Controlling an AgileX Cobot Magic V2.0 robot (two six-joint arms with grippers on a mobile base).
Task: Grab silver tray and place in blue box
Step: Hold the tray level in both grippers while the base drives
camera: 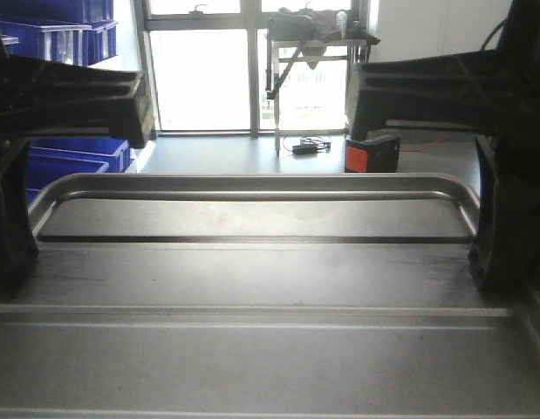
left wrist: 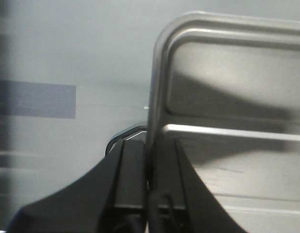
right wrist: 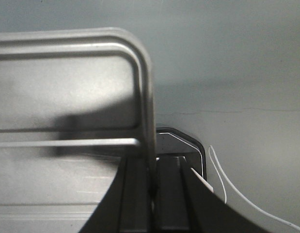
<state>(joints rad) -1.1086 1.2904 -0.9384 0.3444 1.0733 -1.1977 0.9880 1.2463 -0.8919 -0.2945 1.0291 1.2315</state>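
Note:
The silver tray (camera: 252, 271) fills the lower front view, held level close to the camera, with its rounded far rim and long raised ribs showing. My left gripper (camera: 17, 253) is shut on the tray's left rim; the left wrist view shows its jaws (left wrist: 150, 155) pinching that rim beside the tray (left wrist: 227, 97). My right gripper (camera: 501, 253) is shut on the right rim, as the right wrist view (right wrist: 152, 170) shows beside the tray (right wrist: 67, 97). Blue boxes (camera: 78, 157) are stacked at the far left, partly hidden behind the left arm.
More blue crates (camera: 56, 26) stand higher at the left. A bright window is at the back with a metal stand (camera: 309, 39) before it. An orange-black device (camera: 372, 154) and a cable (camera: 309, 146) lie on the grey floor. A thin white wire (right wrist: 222, 179) hangs by the right gripper.

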